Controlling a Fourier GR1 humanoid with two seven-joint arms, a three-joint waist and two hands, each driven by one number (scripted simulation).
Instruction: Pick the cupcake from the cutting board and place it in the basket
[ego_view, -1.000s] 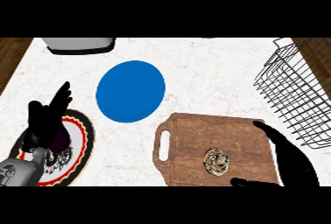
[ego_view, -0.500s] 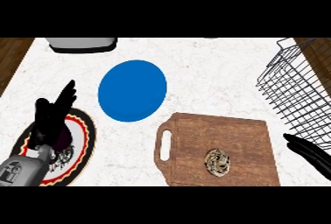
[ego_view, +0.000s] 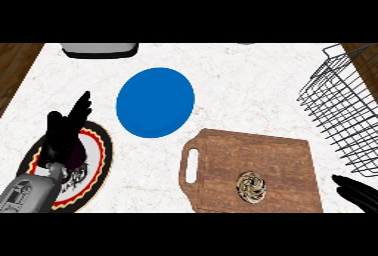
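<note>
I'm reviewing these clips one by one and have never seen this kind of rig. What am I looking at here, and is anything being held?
This is a view from a humanoid robot's head, looking steeply down at a kitchen counter. The left hand rests open, fingers up, over a patterned plate at the left. Only the fingertips of the right hand show at the lower right, holding nothing. A cupcake sits on the wooden cutting board, untouched. A wire basket stands at the right, a blue plate in the middle, and a grey object at the far edge.
</note>
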